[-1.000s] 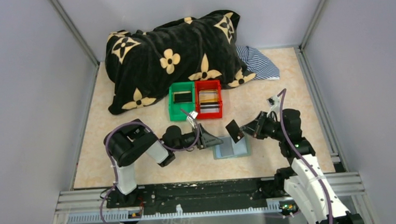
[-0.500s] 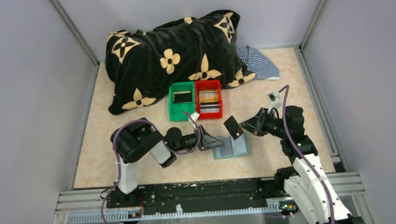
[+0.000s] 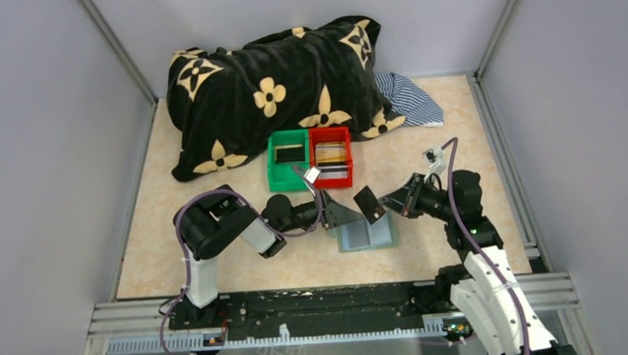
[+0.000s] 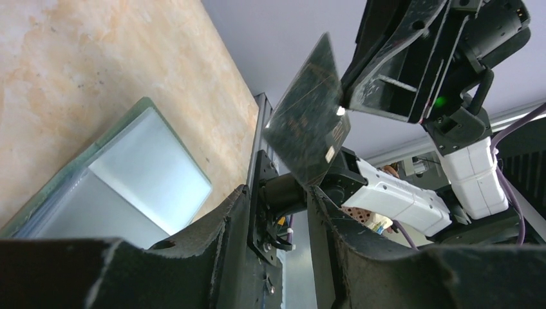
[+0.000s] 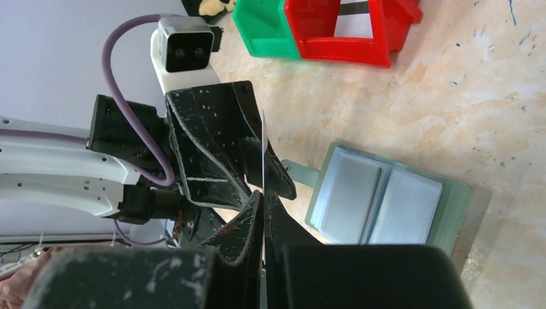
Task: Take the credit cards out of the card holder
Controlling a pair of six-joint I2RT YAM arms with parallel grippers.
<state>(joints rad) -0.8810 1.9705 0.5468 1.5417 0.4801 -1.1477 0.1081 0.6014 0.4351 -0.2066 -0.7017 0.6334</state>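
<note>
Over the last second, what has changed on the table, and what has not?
The left end effector, open, moved right toward the dark card. The right end effector, shut on that card, held it almost in place. Nothing was taken or released. The card holder stayed open where it lay; the green bin and red bin did not move.

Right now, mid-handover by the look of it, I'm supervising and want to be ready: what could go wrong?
1. The right gripper pinches the dark card by one edge in mid-air; a nudge from the open left gripper could twist it loose onto the card holder.
2. The grippers face each other closely, so they may collide.
</note>
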